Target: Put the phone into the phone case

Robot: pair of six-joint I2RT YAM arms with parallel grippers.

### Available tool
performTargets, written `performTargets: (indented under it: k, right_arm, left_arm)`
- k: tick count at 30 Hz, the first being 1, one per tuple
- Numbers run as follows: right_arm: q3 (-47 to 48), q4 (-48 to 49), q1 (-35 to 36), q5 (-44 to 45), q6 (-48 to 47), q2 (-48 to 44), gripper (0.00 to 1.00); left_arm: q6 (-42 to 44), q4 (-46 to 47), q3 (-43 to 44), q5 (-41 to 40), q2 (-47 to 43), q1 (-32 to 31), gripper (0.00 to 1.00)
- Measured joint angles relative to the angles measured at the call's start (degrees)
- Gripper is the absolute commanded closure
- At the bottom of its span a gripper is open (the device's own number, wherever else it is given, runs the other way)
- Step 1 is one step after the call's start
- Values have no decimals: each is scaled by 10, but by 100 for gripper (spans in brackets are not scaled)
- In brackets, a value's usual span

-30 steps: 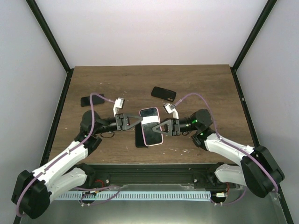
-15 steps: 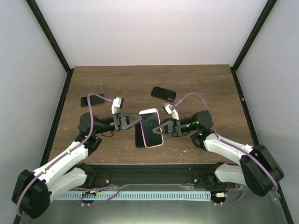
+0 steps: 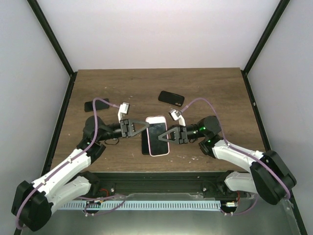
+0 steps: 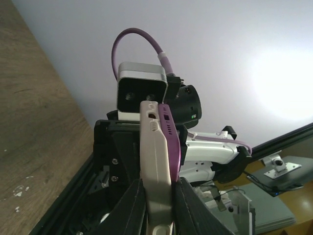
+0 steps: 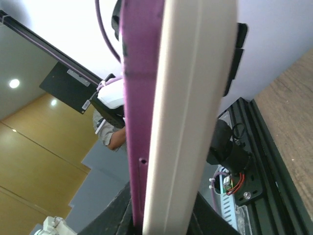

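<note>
**Colleague:** What is the overhead view showing you?

**Operator:** I am looking down on a brown wood-grain table [image 3: 205, 83]. Both arms are reaching toward each other over the middle of its near edge. Between them they are holding a purple phone [image 3: 155, 144] off the surface, with its black screen facing up.

**Colleague:** And where is the case?

**Operator:** A cream-coloured soft phone case [image 4: 154, 161] is lying flat against the phone. On the wrist views I am seeing both edge-on, the cream slab and the purple slab side by side and touching. The purple side edge is showing bare beside the cream. I cannot tell whether the phone is sitting all the way in.

**Colleague:** How are the pincers doing?

**Operator:** The left gripper [image 4: 157, 208] is pinching the pair, one black finger pressing on each face. The right gripper [image 5: 159, 218] is doing the same from the other side, squeezing phone and case together.

**Colleague:** Is anything else lying about?

**Operator:** A black flat slab [image 3: 144, 146] is lying on the table directly beneath the held phone, close to the near edge. A second black slab [image 3: 171, 98] is lying tilted toward the middle of the table. A third black slab [image 3: 96, 105] is sitting by the left edge.
</note>
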Motion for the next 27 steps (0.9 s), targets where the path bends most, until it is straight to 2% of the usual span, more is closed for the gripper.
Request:
performTargets:
  k: [5,7,8,10,12,19,23,26,27]
  right_arm:
    - [1,-25,1,24,-14,-3,88]
    - [2,-44,1,35,-23,-9,89]
    - [2,-56,1,43,-28,-13,89]
    - [8,-82,1,61,-40,-22,88]
    - [18,-107,1,85,-54,-35,88]
    - [47,-180,2,151,-105,-62,87]
    - [62,-202,2,179,-125,-62,87]
    - [71,-212,2,195,-137,-62,87]
    - [71,-216,2,199,-141,-62,87]
  left_arm:
    - [48,-88,30,-10,-18,-2,71]
    - [61,-114,39,-15,-21,-2,54]
    - [66,-122,40,-16,-23,-2,49]
    - [70,-136,41,-15,-25,-2,44]
    - [73,-151,40,-12,-25,-2,43]
    - [59,-130,3,6,-25,-3,48]
    - [58,-125,-5,15,-23,-7,55]
    - [61,-120,-5,20,-16,-10,69]
    - [62,-118,-5,21,-13,-10,77]
